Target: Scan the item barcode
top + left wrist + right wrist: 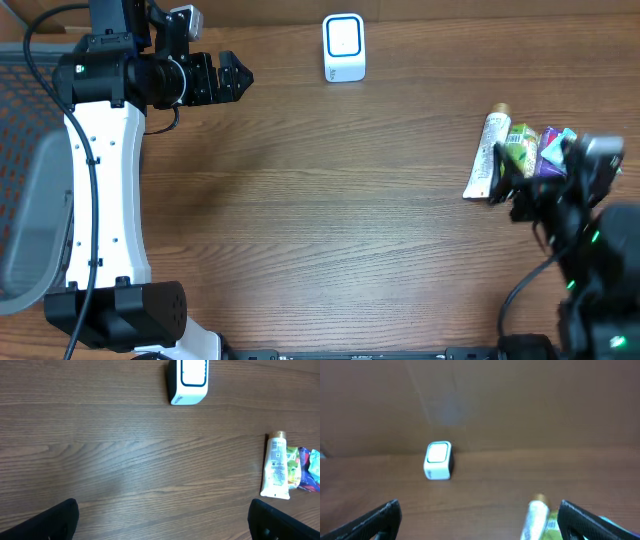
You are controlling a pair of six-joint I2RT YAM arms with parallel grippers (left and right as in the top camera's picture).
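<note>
I'm holding both claws wide apart, empty. The tube is lying toward the surface's 3 o'clock, long axis 12-to-6, just at 10 o'clock of my right claw — left claw well apart.

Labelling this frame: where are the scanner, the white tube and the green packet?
scanner [344, 47], overhead view, white top face.
white tube [276, 467], left wrist view, mid-body label.
green packet [293, 465], left wrist view, green front.
</note>
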